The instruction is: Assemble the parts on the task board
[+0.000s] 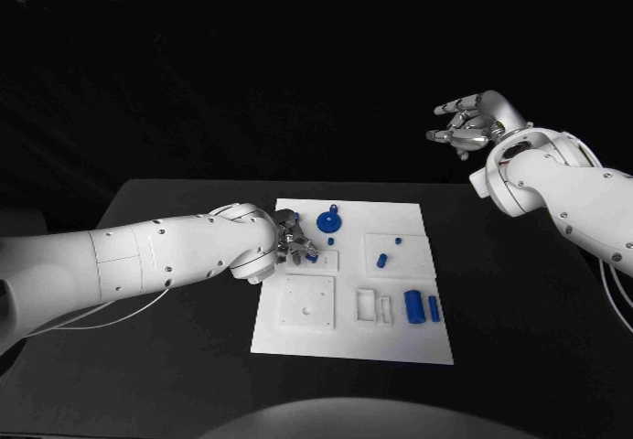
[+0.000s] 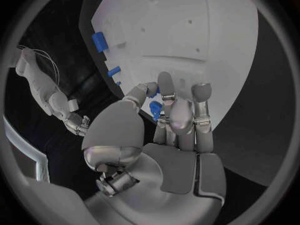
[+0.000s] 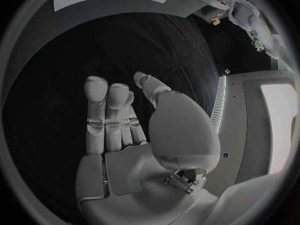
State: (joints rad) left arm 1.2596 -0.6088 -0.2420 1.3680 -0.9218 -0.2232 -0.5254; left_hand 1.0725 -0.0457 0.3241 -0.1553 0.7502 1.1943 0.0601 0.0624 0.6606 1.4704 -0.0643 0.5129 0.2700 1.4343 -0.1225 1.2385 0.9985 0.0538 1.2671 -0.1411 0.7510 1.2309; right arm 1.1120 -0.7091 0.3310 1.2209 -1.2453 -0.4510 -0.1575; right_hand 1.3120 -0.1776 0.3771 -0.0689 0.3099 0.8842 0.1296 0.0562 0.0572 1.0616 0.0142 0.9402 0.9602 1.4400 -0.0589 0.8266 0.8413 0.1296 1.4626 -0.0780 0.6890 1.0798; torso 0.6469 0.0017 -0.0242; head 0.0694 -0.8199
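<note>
A small blue plastic part sits pinched in the fingertips of the left hand, low over the flat white task board, near its far-left area. This looks like the placing step: next it must be lined up with its seat beneath the fingers. The right hand hangs well apart, fingers loosely spread, holding nothing.

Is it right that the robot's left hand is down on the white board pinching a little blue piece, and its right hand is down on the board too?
Not quite. The left hand is on the white board with a little blue piece between its fingers. But the head view shows the right hand raised beyond the table's far edge, away from the board, holding nothing.
</note>
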